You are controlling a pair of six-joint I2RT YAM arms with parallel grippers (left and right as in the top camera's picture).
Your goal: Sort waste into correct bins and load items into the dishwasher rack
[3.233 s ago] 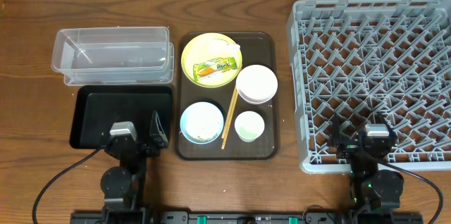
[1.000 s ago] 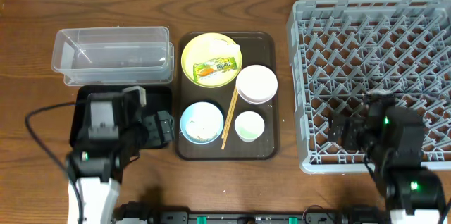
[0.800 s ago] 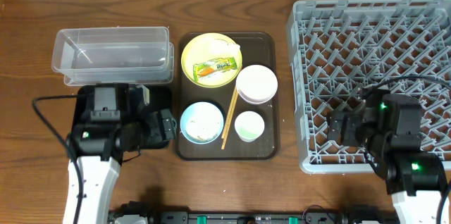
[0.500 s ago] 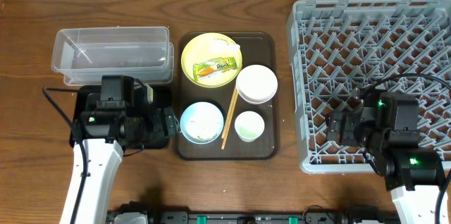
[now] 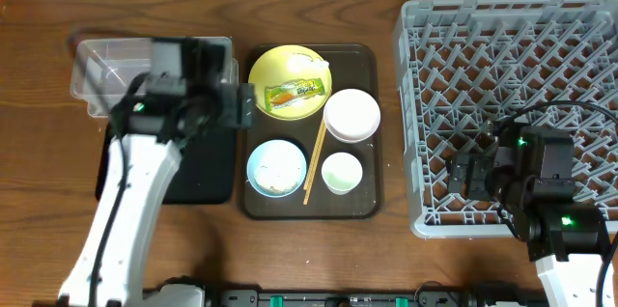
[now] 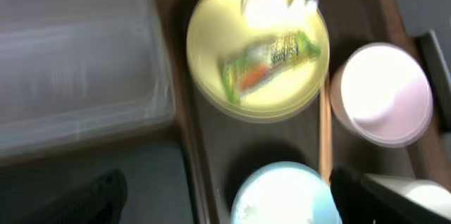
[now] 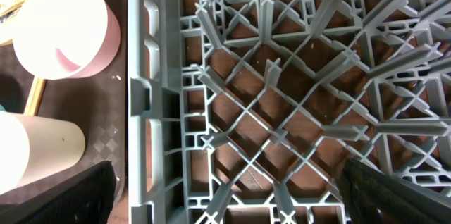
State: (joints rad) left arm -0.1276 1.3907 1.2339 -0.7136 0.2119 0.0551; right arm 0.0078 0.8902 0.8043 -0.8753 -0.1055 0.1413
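The green-and-orange wrapper [image 5: 293, 94] and a small white scrap [image 5: 320, 59] lie on the yellow plate [image 5: 266, 71]. The white bowl [image 5: 351, 115], the light-blue bowl [image 5: 277, 167] with whitish contents, the white cup [image 5: 341, 173] and the chopsticks [image 5: 315, 159] share the brown tray. My left gripper [image 5: 241, 106] hangs open and empty beside the plate. In its wrist view, the wrapper [image 6: 271, 62] lies ahead of the open jaws [image 6: 232, 203]. My right gripper [image 5: 465, 174] is open over the grey rack [image 5: 502, 17], near its front left corner [image 7: 236, 196].
The clear tub [image 5: 116, 75] stands at the back left, partly under my left arm. The black tray [image 5: 208, 167] lies in front of it. The brown serving tray [image 5: 372, 206] sits between these bins and the rack. The white bowl [image 7: 63, 30] and the cup [image 7: 35, 150] show beside the rack wall.
My left arm has swung away from the black tray towards the back, to the tub's right end beside the yellow plate. My right arm has barely moved.
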